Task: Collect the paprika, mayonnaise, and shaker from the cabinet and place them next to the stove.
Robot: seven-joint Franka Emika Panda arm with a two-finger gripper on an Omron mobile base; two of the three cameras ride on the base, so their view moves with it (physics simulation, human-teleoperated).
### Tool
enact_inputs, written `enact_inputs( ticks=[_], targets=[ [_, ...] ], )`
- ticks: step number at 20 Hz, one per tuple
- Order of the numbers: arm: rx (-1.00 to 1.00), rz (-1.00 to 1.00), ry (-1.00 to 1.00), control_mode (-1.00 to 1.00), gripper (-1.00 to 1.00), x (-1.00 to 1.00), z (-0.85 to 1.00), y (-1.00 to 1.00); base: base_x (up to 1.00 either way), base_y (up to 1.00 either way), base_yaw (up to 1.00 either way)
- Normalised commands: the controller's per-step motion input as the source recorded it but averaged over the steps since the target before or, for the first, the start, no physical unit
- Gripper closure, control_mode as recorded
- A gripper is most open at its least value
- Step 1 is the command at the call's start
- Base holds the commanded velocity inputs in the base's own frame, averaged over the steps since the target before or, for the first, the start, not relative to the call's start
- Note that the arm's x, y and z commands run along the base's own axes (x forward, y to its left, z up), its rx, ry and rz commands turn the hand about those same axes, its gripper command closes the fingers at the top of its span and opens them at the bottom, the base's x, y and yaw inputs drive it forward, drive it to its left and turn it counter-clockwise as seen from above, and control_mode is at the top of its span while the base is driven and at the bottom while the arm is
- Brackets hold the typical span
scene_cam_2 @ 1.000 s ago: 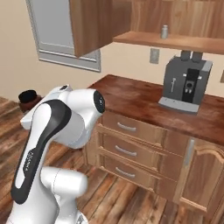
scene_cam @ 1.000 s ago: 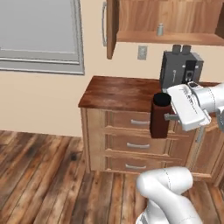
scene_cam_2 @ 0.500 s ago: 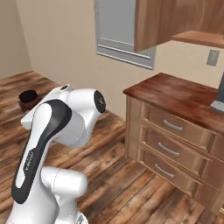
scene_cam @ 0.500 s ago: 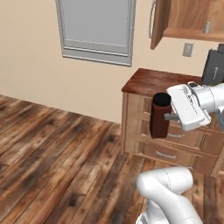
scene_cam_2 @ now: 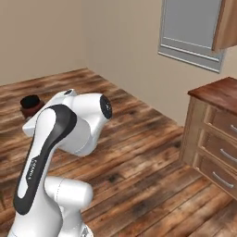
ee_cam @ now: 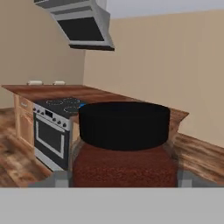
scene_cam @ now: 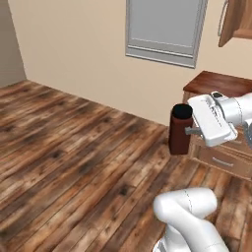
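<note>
Paprika: the dark red-brown bottle with a black cap stands upright in the air, gripped at its side, well above the wooden floor. In the hand view the bottle sits close to the lens, its black cap uppermost.
Hand: the hand is closed on the paprika, a grey finger pressed against the bottle's side in the left base view. In the hand view the fingertips flank the bottle low on either side, touching it.
Arm: in the left base view the white arm rises from the lower right and reaches leftward to the bottle. In the right base view its dark-trimmed link stands at lower left, and the black cap of the paprika shows just beyond it.
Stove: seen past the bottle in the hand view, the stove has a black cooktop with white rings, a steel front and an oven door with a bar handle. It is set into a brown-topped counter that runs along the wall.
Range hood: a steel hood hangs above the stove.
Drawer cabinet: a wooden unit with silver-handled drawers stands at the right of the left base view, just behind the hand; the same unit is at the right edge of the right base view.
Wall cabinet: a corner of the light-brown cabinet shows at upper right; its contents cannot be seen.
Window: a grey-framed pane is on the beige wall.
</note>
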Motion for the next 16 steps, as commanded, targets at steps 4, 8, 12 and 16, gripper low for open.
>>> enact_inputs(
  ticks=[4, 8, 12, 16],
  targets=[
    [0.0, 0.0, 0.0, 1.0, 1.0, 0.0, 0.0, 0.0, -0.73, 1.0, 0.32],
    [0.0, 0.0, 0.0, 1.0, 1.0, 0.0, 0.0, 0.0, -0.7, 1.0, 0.33],
    [0.0, 0.0, 0.0, 1.0, 1.0, 0.0, 0.0, 0.0, -0.53, 1.0, 0.36],
    [0.0, 0.0, 0.0, 1.0, 1.0, 0.0, 0.0, 0.0, -0.16, 1.0, 0.33]
  ],
)
